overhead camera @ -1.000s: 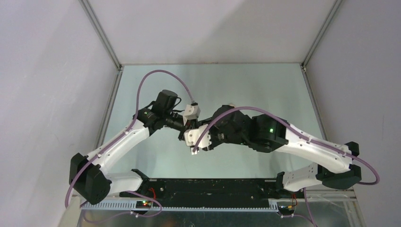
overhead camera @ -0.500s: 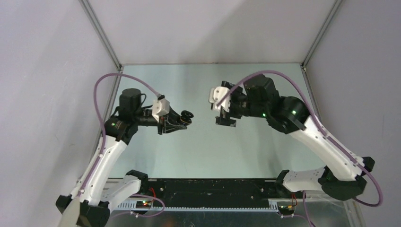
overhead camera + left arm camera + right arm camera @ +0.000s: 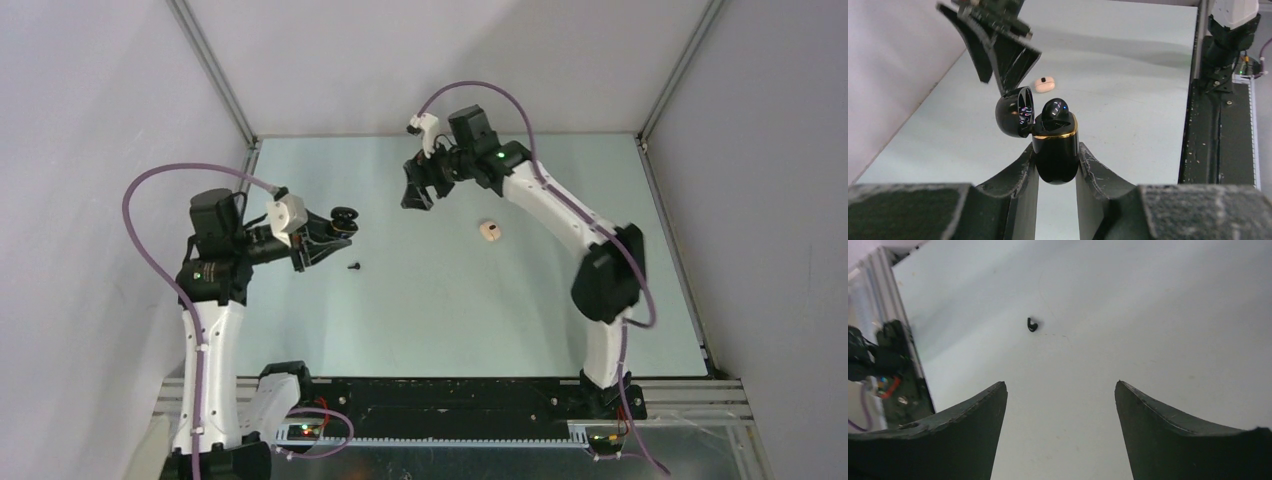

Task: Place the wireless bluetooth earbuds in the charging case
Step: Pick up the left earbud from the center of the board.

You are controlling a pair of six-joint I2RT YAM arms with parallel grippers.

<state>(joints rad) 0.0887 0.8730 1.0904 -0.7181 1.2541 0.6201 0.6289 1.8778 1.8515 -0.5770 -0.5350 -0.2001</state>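
My left gripper [image 3: 1055, 150] is shut on a glossy black charging case [image 3: 1055, 157] with a gold rim, held above the table at the left [image 3: 341, 222]. Its lid [image 3: 1013, 111] hangs open to the left, and a rounded black earbud [image 3: 1055, 112] sits in its mouth. A loose black earbud [image 3: 353, 266] lies on the table just below that gripper and shows in the right wrist view [image 3: 1032, 324]. My right gripper [image 3: 415, 192] hovers open and empty at the back centre [image 3: 1060, 385]. No white earbuds are in view.
A small pale case [image 3: 490, 232] rests on the table right of centre, also seen beyond the black case [image 3: 1044, 84]. Grey walls with metal frame posts [image 3: 215, 75] close in the table on the left, back and right. A black rail [image 3: 440, 395] runs along the near edge.
Both arms have pulled apart from the table's middle. The left went left with the case; the right swung to the back and opened. The pale case and loose earbud now show.
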